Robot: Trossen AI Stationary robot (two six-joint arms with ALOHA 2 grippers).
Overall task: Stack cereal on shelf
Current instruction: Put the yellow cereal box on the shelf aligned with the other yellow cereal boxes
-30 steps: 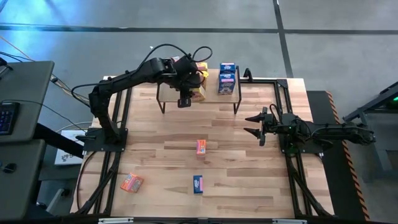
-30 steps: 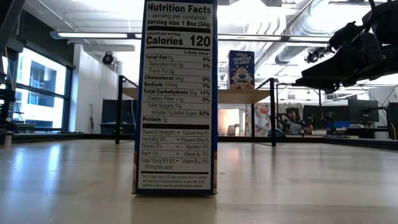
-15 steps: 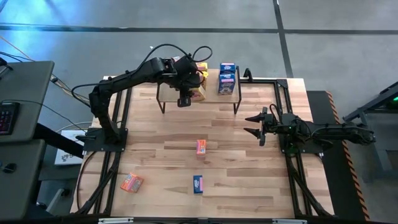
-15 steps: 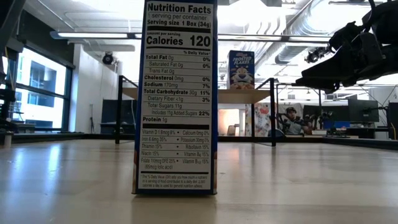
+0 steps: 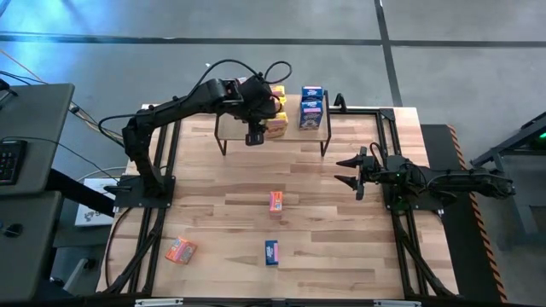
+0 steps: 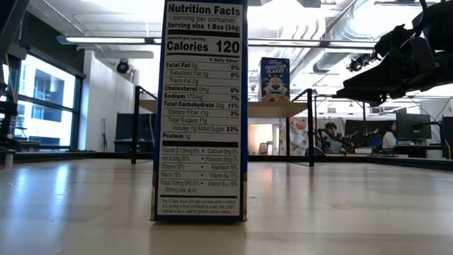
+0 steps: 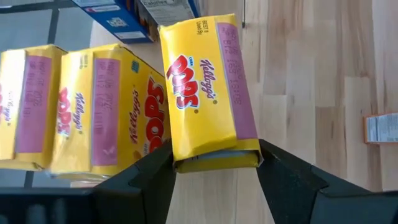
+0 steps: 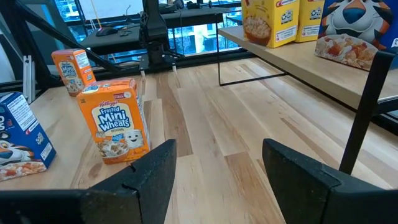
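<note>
My left gripper (image 5: 268, 128) is over the shelf (image 5: 230, 128), part open around a yellow cereal box (image 7: 208, 87). Beside that box two more yellow boxes (image 7: 106, 115) stand on the shelf top, with blue boxes (image 5: 311, 107) at the shelf's right end. My right gripper (image 8: 214, 165) waits open, low at the table's right side. On the table sit two orange-red boxes (image 5: 275, 201) (image 5: 180, 249) and a blue box (image 5: 271, 251). In the low view that blue box (image 6: 200, 106) fills the foreground and hides the left gripper. My left gripper has loosened its two fingers around the yellow box, one on each long side, at the end nearest the wrist (image 7: 214, 158). The fingers lie along the box, coming down at a slant from the table's left. Whether the box touches the shelf top, I cannot tell.
The shelf's black legs (image 5: 323, 141) stand on the far middle of the table. From the right wrist view, the orange-red box (image 8: 115, 127) stands ahead of the open fingers, and the shelf (image 8: 311, 59) rises to one side. Bare wood lies between the shelf and the loose boxes.
My left gripper, around the yellow box, has opened wider but stayed in about the same place. The right arm has kept still.
</note>
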